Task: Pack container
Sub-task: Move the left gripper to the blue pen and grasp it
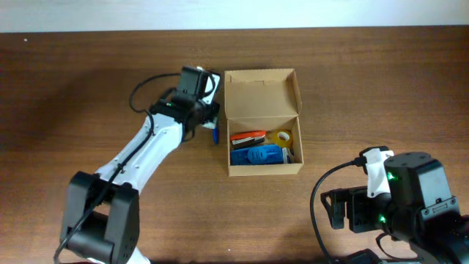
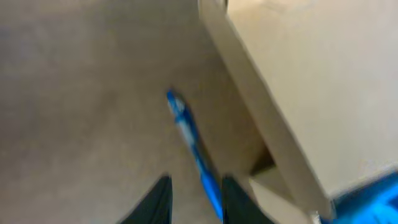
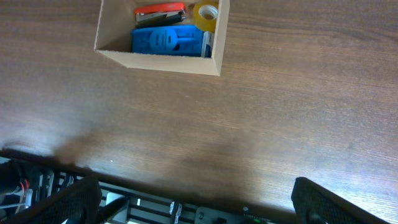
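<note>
No legible text, label, brand, number or sign in any of the three views. Container point(image 1: 262, 95): visible cardboard faces are plain tan and unprinted in both the overhead and the right wrist view. Blue item point(image 3: 168, 40) inside the container: some darker shapes on its top face, too small to resolve as characters. Left wrist view is blurred, so nothing can be read there.
</note>
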Available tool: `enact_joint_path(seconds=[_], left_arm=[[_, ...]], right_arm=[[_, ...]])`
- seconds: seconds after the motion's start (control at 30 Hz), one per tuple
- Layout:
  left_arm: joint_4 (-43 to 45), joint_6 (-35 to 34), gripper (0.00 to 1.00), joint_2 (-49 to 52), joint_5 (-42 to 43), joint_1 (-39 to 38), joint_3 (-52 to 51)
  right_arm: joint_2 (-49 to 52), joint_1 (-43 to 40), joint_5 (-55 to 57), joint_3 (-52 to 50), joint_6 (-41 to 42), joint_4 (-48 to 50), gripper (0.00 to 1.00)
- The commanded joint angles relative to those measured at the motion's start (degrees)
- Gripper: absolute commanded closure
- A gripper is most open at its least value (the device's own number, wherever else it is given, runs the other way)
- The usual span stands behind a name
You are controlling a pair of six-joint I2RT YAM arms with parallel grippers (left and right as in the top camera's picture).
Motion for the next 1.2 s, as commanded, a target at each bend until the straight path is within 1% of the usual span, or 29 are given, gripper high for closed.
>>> enact_joint_path(seconds=[0.0, 0.13, 0.2, 0.23, 0.37, 0.5, 0.63, 0.8, 0.87, 0.93, 1.0, 1.17], left_arm=[[4.0, -3.72, 0.75, -1.31, 0.0, 0.31, -4.55], [11.23, -9.94, 0.74, -1.29, 0.02, 0.31, -10.25], [14.03, -12.07, 0.64, -1.29, 0.02, 0.31, -12.28], [14.91, -12.96, 0.61, -1.29, 0.02, 0.31, -12.96], [16.22, -17.05, 0.6, -0.55, 0.02, 0.31, -14.32], [17.81, -21.53, 0.6, 2.49, 0.04, 0.31, -14.32], [20.68, -21.51, 0.6, 4.42, -0.02, 0.31, -14.32], [20.09, -21.49, 0.6, 6.34, 0.02, 0.24, -14.23], [17.9, -21.44, 0.6, 6.34, -0.2, 0.24, -12.85], [13.79, -21.27, 0.6, 6.38, -2.08, 0.24, -10.49], [10.71, -19.8, 0.6, 6.97, -3.39, 0.2, -8.15], [8.94, -19.45, 0.6, 8.68, -3.34, -0.31, -5.79]], right_arm=[[-0.2, 0.33, -0.07, 0.59, -0.22, 0.2, 0.01], [-0.2, 0.33, -0.07, 0.59, -0.22, 0.2, 0.01], [-0.2, 0.33, -0.07, 0.59, -0.24, 0.17, 0.01], [-0.2, 0.33, -0.07, 0.59, -0.22, 0.17, 0.01], [-0.2, 0.33, -0.04, 0.59, -0.22, 0.17, 0.01], [-0.2, 0.33, -0.07, 0.59, -0.22, 0.2, 0.01], [-0.2, 0.33, -0.07, 0.59, -0.22, 0.17, 0.01], [-0.2, 0.33, -0.07, 0.59, -0.24, 0.2, 0.01], [-0.2, 0.33, -0.07, 0.59, -0.22, 0.17, 0.01], [-0.2, 0.33, -0.07, 0.59, -0.24, 0.17, 0.0], [-0.2, 0.33, -0.07, 0.59, -0.22, 0.17, 0.01], [-0.2, 0.33, -0.07, 0.59, -0.22, 0.17, 0.01]])
